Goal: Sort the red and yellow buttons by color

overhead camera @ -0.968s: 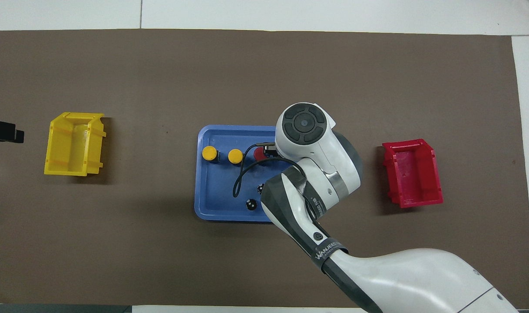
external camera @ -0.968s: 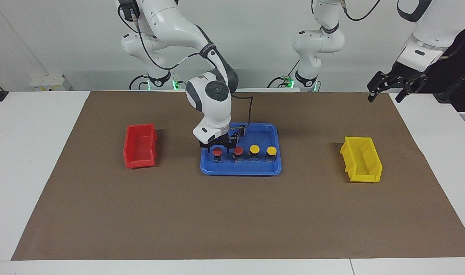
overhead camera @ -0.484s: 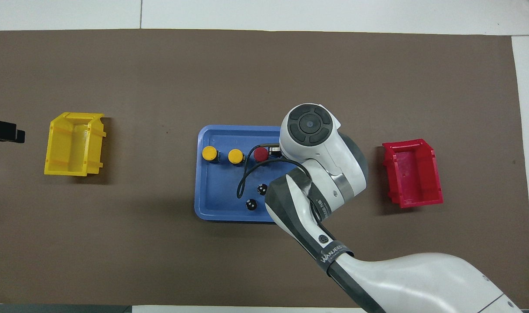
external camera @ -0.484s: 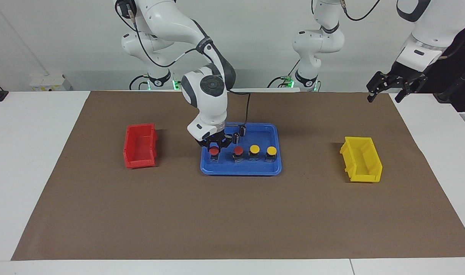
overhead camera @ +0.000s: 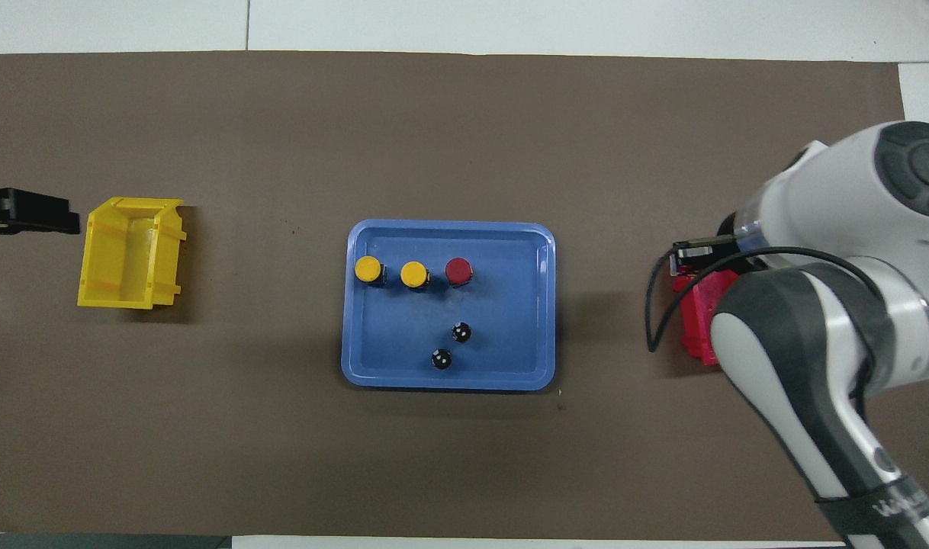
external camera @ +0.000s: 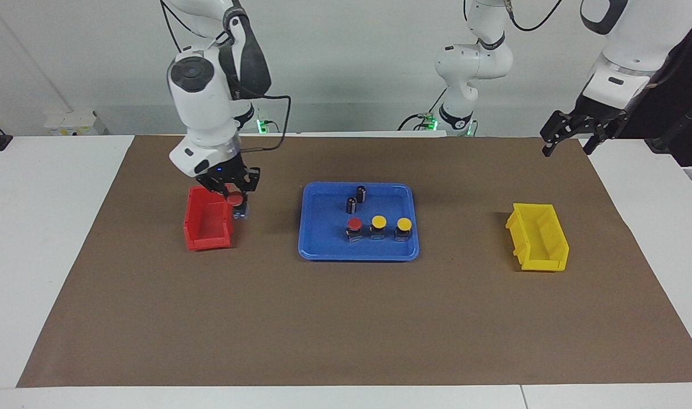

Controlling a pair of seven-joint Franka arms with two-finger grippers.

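My right gripper (external camera: 236, 196) is shut on a red button (external camera: 235, 200) and holds it in the air over the red bin (external camera: 208, 218), at the bin's wall that faces the tray. In the overhead view the right arm covers the gripper and most of the red bin (overhead camera: 695, 324). Another red button (external camera: 354, 225) (overhead camera: 458, 271) and two yellow buttons (external camera: 378, 222) (external camera: 403, 225) stand in a row in the blue tray (external camera: 323, 250). The same yellow buttons (overhead camera: 368, 268) (overhead camera: 413, 274) show from above. My left gripper (external camera: 567, 136) waits open, raised near the yellow bin's end.
Two small black cylinders (external camera: 360, 193) (external camera: 351, 205) stand in the tray, nearer to the robots than the buttons. A yellow bin (external camera: 536, 236) (overhead camera: 129, 253) sits on the brown mat (external camera: 346, 318) toward the left arm's end, with nothing in it.
My right gripper shut on one red button in the tray, lifted it out and carried it over to the red bin. The left arm has barely shifted.
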